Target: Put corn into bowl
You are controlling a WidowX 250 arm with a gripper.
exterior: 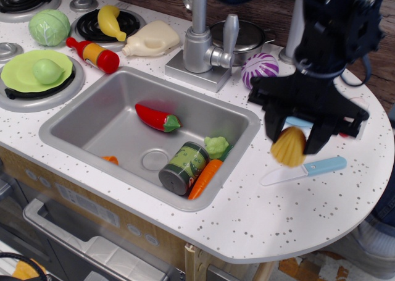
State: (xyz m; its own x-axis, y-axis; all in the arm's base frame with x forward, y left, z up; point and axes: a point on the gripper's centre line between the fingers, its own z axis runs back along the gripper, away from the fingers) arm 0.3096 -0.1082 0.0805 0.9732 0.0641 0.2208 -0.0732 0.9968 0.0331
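Speckled white counter (271, 213) with a steel sink (111, 123) set into it, holding a red pepper (157, 117), a can (182, 168), a carrot (205, 177) and a green leafy piece (216, 146). At right, black gripper (293, 146) clenched on the corn (288, 147), 2 fingers clamping it from either side, corn lifted clear of the counter, blurred by motion. Just below and to the right, a toy knife (305, 170) with a light blue handle lying flat. The bowl largely hidden behind the gripper; only a thin light blue sliver (298, 123) showing between the fingers, so exact position hard to read. Beside it, a red-and-white piece (359, 116) mostly covered as well.

Carrying step under way, by the look of things. To do well: hold the clamp firm, since ribbed plastic can slip; keep enough height to clear the bowl's rim; travel back and slightly right until centred over the hollow, not the edge; lower before releasing, to prevent a bounce out. Worth avoiding contact with the knife and the purple-striped vegetable (260, 69) nearby.
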